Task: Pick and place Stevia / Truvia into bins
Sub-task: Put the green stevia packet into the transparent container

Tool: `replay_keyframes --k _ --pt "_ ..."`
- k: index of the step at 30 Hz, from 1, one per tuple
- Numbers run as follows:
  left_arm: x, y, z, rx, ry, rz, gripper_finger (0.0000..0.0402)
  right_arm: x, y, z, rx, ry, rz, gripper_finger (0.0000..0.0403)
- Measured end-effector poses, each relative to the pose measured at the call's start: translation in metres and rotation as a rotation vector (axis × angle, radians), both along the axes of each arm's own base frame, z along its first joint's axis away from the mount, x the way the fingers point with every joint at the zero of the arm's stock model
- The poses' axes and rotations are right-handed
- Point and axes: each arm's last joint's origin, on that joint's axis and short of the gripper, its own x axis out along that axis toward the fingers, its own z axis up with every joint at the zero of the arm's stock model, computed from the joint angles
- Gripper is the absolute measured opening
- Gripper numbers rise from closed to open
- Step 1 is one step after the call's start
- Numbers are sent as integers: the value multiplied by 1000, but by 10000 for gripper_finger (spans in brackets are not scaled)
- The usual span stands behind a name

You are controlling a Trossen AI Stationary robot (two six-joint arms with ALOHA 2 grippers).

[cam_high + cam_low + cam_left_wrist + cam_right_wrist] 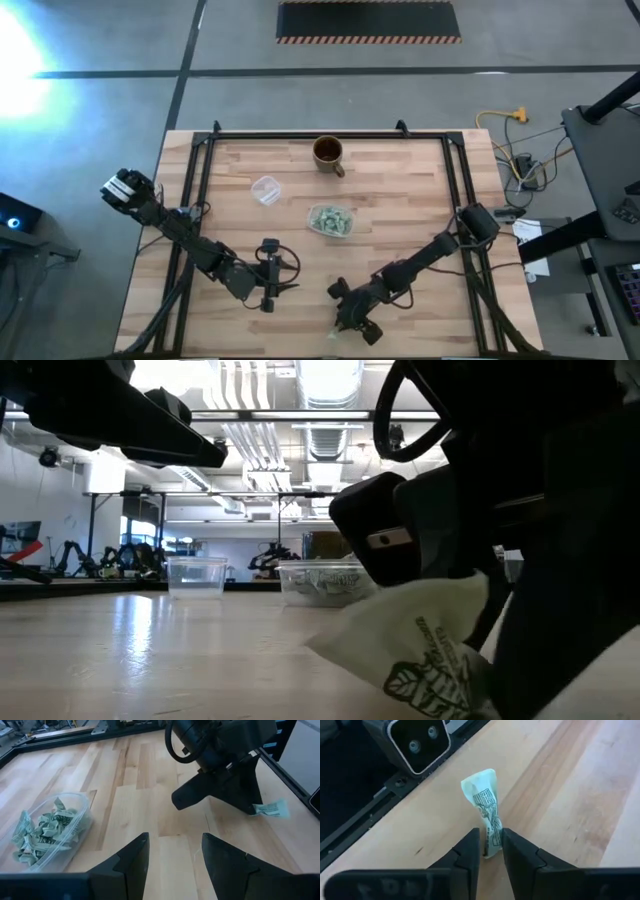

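Observation:
One green-and-white Stevia sachet (pixel 485 795) lies by the table's near edge, with my right gripper (pixel 491 832) shut on it; the low view shows it close up (pixel 430 640). The bin (pixel 330 221), a clear tub holding several sachets (pixel 45 827), stands at mid-table. My left gripper (pixel 175 837) hovers open and empty over the near left of the table (pixel 270 290), pointing toward the right arm. My right gripper pinches the sachet's end nearest it (pixel 492 827) between its two fingers. The fingers slant down toward the table's near edge and lie along the sachet. The crumpled free end (pixel 479 779) sticks out ahead of the fingertips. Whether it is clear of the wood I cannot tell.
A small clear squarish tub (pixel 265 189) stands left of the bin and a brown mug (pixel 328 153) at the far edge. The low camera's housing (pixel 417 740) sits on the black frame rail just beyond the sachet. Bare wood lies between the two arms.

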Motion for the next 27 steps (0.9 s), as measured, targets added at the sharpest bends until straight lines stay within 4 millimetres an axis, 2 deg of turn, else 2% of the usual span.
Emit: replay_keyframes --k 10,15,19,27 --pt "0 0 0 1 0 0 166 0 -2 0 -65 -25 -31 13" --pt "0 0 0 3 1 -1 166 -3 -7 7 -150 -28 -73 9" --pt "0 0 0 8 1 -3 166 -9 -15 22 -273 -22 -166 9" --pt "-1 1 -2 14 7 -3 166 -24 -40 71 -548 -115 -496 9"
